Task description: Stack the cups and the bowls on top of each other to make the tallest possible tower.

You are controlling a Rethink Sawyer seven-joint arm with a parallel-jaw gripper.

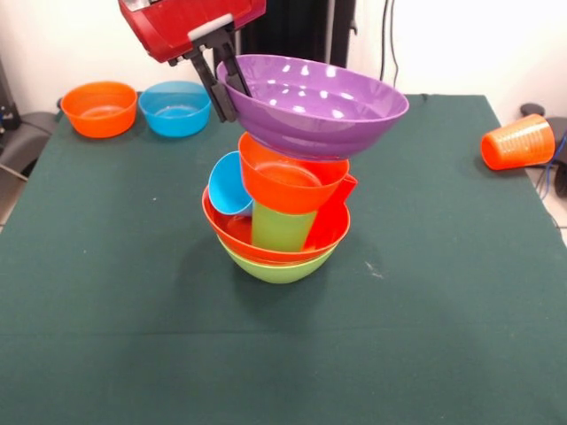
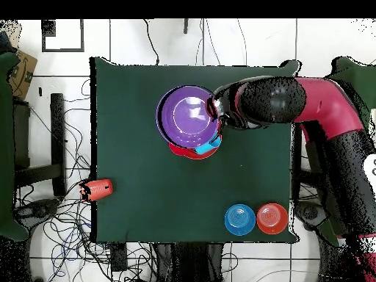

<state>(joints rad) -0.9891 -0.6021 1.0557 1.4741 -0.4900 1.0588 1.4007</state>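
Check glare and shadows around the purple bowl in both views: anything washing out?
Front view: white highlights speckle the purple bowl inside, rim still readable where the end effector pinches it; soft shadow under the tower on the table. Overhead view: one bright glare patch at the bowl's centre.

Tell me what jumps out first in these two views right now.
The tilted purple bowl tops the tower at mid-table, its rim pinched by the tool. An orange cup lies on its side at the table's edge, and a small orange bowl and blue bowl wait at a corner.
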